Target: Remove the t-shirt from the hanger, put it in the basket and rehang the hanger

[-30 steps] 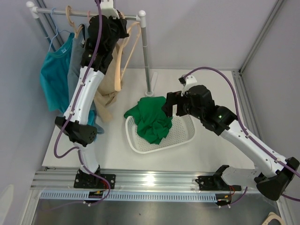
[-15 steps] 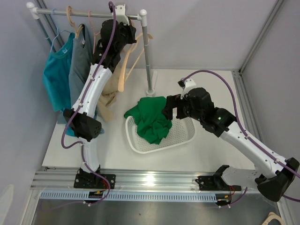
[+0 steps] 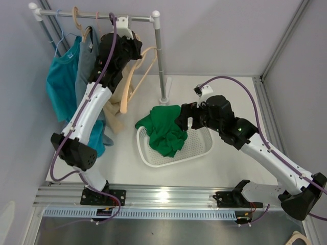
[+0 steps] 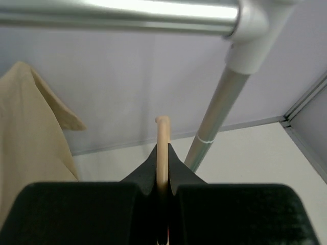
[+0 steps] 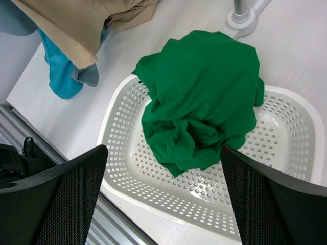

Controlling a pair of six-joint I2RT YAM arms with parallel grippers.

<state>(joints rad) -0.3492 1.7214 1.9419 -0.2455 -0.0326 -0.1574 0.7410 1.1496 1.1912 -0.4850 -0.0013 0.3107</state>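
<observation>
My left gripper [image 3: 125, 45] is shut on the hook of a beige hanger [image 3: 144, 60] just below the rail [image 3: 97, 16]. In the left wrist view the hook [image 4: 162, 133] sticks up between the closed jaws, free of the rail [image 4: 117, 13]. A beige t-shirt [image 3: 116, 107] hangs from another hanger, left of the held one, bunched and drooping to the table; it also shows in the left wrist view [image 4: 25, 132]. My right gripper [image 3: 186, 116] is open and empty, hovering over a green t-shirt [image 5: 204, 97] in a white basket [image 5: 118, 127].
A teal shirt [image 3: 59, 81] and a grey shirt [image 3: 87, 61] hang on other hangers at the rail's left end. The rack's post [image 3: 160, 61] stands right of the held hanger, its foot by the basket [image 3: 148, 153]. Walls close in on the left and back.
My left gripper, holding the hanger, rose to the right near the rail's end, then came down and left below the rail. The beige t-shirt stayed about where it was. The right arm barely moved.
</observation>
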